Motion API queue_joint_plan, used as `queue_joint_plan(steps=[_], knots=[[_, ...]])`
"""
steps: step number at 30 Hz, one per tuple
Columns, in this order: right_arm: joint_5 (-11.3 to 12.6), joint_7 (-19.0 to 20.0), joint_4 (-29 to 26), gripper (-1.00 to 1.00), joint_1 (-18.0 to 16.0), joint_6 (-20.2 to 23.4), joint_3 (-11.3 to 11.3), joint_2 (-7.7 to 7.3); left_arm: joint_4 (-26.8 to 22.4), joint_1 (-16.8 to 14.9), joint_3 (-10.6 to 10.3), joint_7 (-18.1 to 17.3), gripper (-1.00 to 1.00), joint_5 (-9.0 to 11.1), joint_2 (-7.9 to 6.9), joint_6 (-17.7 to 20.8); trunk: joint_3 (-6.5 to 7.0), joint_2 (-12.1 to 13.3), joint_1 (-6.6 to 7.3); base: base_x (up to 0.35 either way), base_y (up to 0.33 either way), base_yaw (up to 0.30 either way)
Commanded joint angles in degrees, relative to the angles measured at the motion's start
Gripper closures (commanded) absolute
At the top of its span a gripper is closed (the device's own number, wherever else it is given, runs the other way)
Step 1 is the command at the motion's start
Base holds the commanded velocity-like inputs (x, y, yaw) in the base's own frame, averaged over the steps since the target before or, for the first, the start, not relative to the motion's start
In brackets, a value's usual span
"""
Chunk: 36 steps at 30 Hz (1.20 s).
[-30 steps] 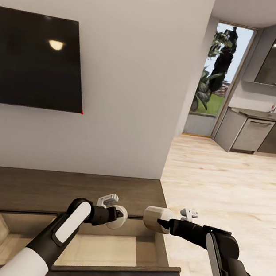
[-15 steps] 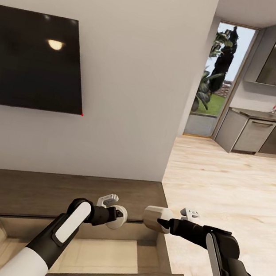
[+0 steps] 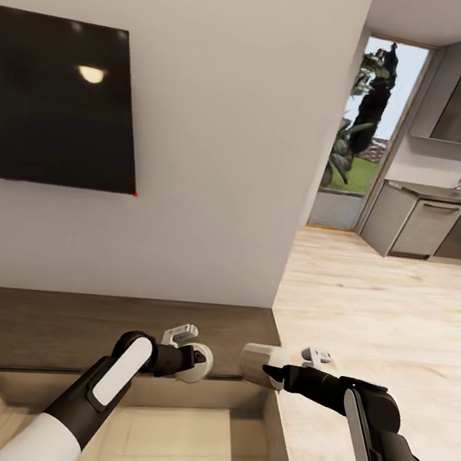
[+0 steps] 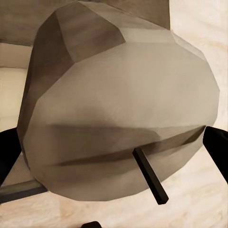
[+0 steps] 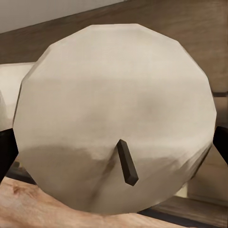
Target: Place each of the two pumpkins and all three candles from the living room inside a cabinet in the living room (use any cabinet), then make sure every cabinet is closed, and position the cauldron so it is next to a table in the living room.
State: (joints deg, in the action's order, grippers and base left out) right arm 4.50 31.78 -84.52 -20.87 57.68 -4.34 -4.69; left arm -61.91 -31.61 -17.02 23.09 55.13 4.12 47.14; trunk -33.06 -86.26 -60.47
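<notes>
Two white candles are held over the open drawer (image 3: 174, 431) of the dark-brown cabinet (image 3: 58, 322). My left gripper (image 3: 197, 364) is shut on one candle (image 3: 199, 374) above the drawer's back edge. My right gripper (image 3: 273, 376) is shut on the other candle (image 3: 257, 361) over the drawer's right rear corner. In the left wrist view the candle (image 4: 118, 114) with its dark wick sits between dark fingertips (image 4: 7, 152). The right wrist view shows its candle (image 5: 114, 109) likewise, between dark fingertips (image 5: 221, 142). The part of the drawer's pale inside that shows holds nothing.
A black TV (image 3: 57, 100) hangs on the white wall above the cabinet. The wall ends just right of the cabinet. Beyond it, pale wood floor (image 3: 396, 318) runs to a glass door (image 3: 363, 133) and dark grey kitchen units (image 3: 419, 224).
The whole picture has shifted a little down and to the right, so the camera moved. Both grippers keep the same hold on their candles.
</notes>
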Motion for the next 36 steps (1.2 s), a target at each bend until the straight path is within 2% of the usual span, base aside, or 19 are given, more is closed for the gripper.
queue_joint_plan(steps=[1,26,36], knots=[[0.53,-0.14,-0.05,1.00,-0.04,0.42,-0.05,0.01,-0.06,-0.03,-0.05,0.55,1.00,0.59,0.00,0.05,-0.06,-0.03,-0.02,0.189,0.136,0.000],[0.13,-0.14,0.26,1.00,-0.04,0.42,-0.05,0.02,-0.06,-0.03,-0.12,0.55,1.00,0.59,-0.01,0.05,-0.06,-0.03,-0.02,0.061,0.015,0.103],[0.15,-0.14,0.24,1.00,-0.04,0.42,-0.05,-0.06,-0.06,-0.03,-0.12,0.55,1.00,0.59,0.01,0.05,-0.06,-0.03,-0.02,0.172,0.000,0.010]])
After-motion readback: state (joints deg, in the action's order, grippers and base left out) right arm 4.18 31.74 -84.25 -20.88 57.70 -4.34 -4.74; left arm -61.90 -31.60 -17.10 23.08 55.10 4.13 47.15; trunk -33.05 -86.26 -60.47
